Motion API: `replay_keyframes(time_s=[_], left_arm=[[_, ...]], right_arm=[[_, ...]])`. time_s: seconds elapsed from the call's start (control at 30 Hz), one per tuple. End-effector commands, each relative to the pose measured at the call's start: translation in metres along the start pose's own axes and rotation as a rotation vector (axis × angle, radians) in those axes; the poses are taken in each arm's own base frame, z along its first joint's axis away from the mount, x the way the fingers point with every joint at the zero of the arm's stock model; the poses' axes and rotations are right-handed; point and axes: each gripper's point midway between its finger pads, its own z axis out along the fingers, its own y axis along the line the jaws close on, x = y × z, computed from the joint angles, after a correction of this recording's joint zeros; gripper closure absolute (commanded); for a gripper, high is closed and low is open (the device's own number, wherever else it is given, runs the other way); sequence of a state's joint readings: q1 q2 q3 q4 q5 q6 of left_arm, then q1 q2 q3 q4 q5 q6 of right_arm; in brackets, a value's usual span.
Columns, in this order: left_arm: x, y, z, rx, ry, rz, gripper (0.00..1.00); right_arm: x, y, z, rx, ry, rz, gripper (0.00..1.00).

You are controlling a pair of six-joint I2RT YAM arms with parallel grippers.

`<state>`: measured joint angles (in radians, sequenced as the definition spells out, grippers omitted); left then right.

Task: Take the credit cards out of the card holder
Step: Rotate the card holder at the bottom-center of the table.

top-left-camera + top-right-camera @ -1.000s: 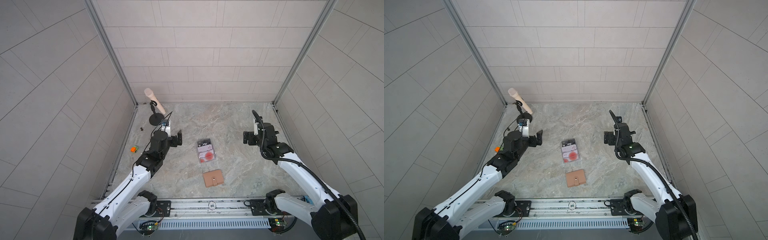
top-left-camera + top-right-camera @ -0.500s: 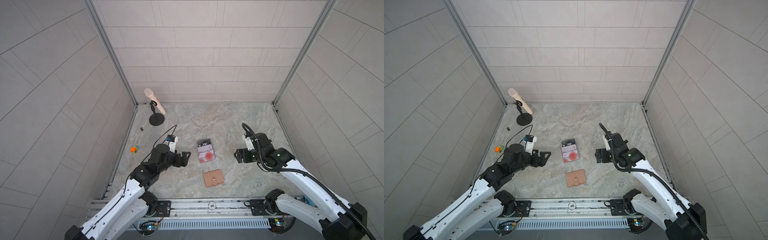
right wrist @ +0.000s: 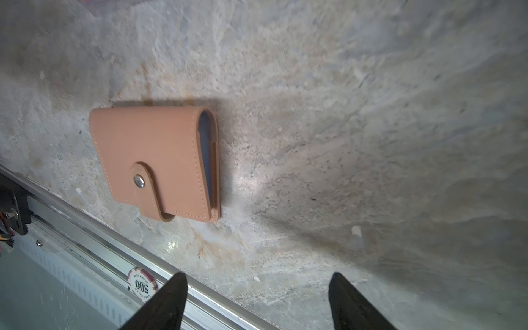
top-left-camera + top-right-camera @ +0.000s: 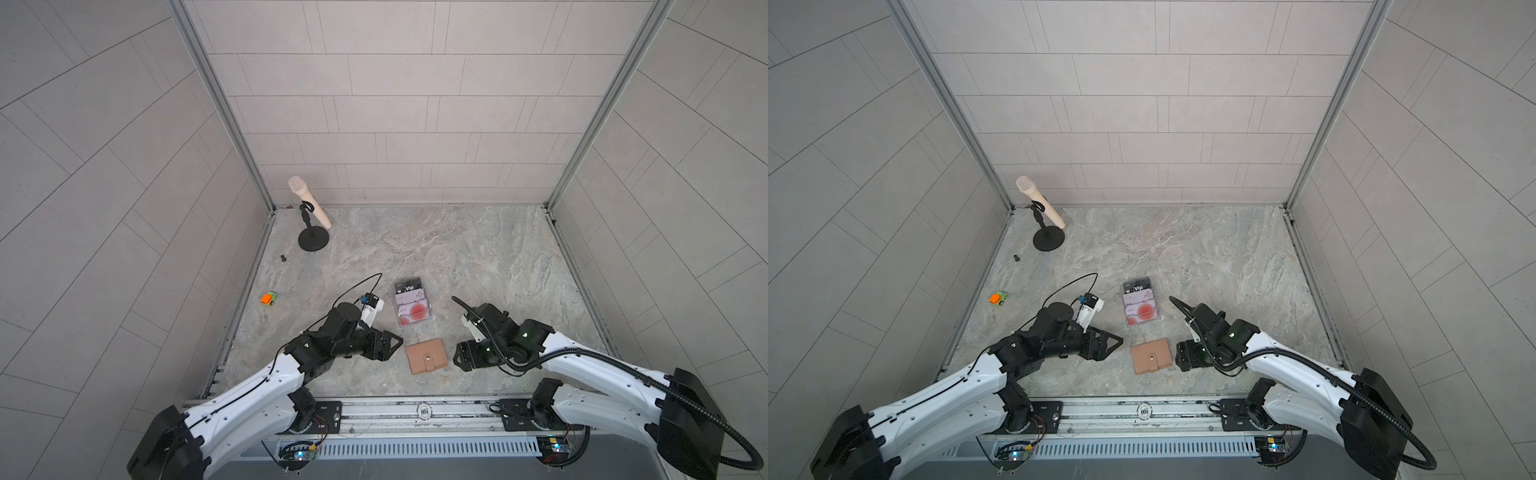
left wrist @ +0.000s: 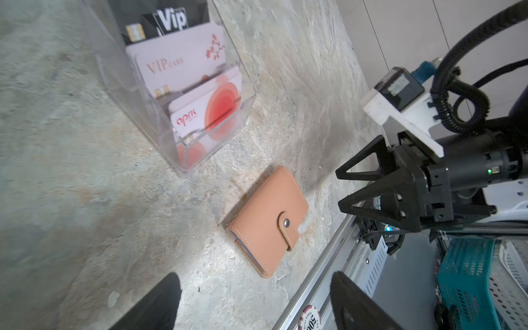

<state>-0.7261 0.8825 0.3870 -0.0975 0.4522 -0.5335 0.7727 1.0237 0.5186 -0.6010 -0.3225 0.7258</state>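
A tan leather card holder [image 4: 426, 355] [image 4: 1151, 355] lies flat near the table's front edge, its strap snapped shut. Only thin blue-grey edges show inside it [image 3: 205, 148]; the credit cards in it are hidden. My left gripper [image 4: 395, 347] [image 4: 1115, 348] hovers just left of it, open and empty, pointing at it. In the left wrist view the holder [image 5: 268, 220] lies ahead of the open left gripper [image 5: 254, 285]. My right gripper [image 4: 458, 357] [image 4: 1179, 356] sits just right of the holder, open and empty. In the right wrist view the holder lies ahead of the open right gripper [image 3: 257, 278].
A clear acrylic stand [image 4: 412, 305] [image 5: 177, 85] with several VIP cards stands just behind the card holder. A microphone on a black stand [image 4: 311, 208] is at the back left, an orange toy car [image 4: 269, 298] at the left. The front rail with a poker chip [image 4: 424, 410] runs close by.
Both arms have swung down and toward the front of the table, ending on either side of the card holder. Both pairs of jaws have narrowed a little.
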Motion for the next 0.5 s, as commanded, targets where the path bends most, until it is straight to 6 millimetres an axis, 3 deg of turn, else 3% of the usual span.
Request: replay_keyframes(time_s=[0.0,0.47], left_arm=[[-0.007,-0.013,0.009,0.042,0.015,0.090,0.19],[-0.009,-0.029,0.060,0.096,0.157,0.272,0.30]], right_arm=[[-0.003,0.011,0.006,-0.050,-0.023,0.056,0.22],[0.004,0.025,0.032,-0.133,-0.006,0.102,0.34]])
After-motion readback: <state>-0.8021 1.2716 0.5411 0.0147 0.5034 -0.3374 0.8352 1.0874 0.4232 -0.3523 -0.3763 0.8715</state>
